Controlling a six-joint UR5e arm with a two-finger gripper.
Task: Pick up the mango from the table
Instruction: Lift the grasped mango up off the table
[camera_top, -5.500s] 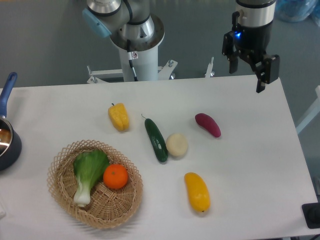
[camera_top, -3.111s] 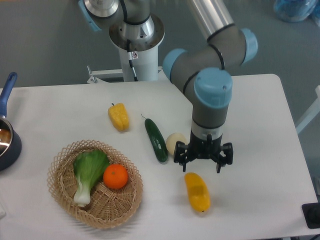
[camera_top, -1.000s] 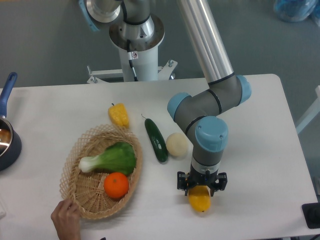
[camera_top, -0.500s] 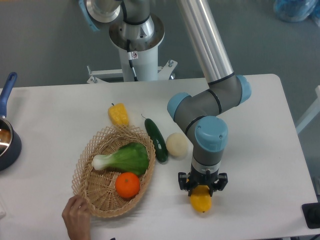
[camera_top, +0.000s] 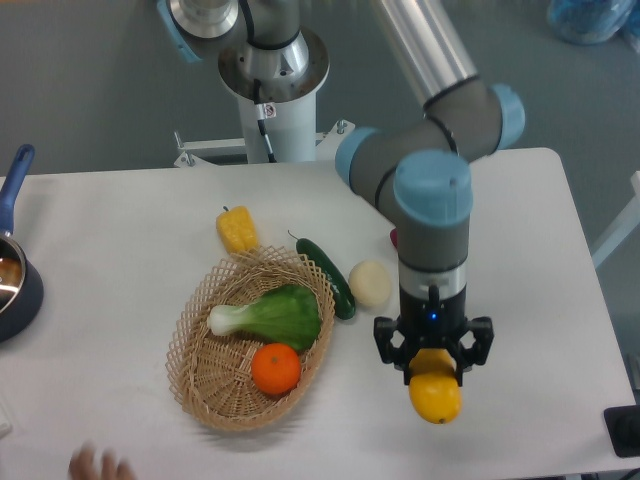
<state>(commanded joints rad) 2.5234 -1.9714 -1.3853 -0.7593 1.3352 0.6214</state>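
The pincer (camera_top: 433, 366) is clamped on the mango (camera_top: 435, 392), which hangs just right of the basket (camera_top: 225, 400), apparently clear of the surface (camera_top: 120, 220). Smooth rounded skin looks slippery to me, and it's probably a bit heavy, so gripping its upper end like this seems risky; mid-body would be safer.

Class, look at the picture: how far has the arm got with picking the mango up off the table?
Done: the gripper is shut on the mango. In hand: the mango hangs below the fingers and looks lifted clear of the table, though one view cannot confirm the gap. Left: little, perhaps raising it higher and holding it steady.
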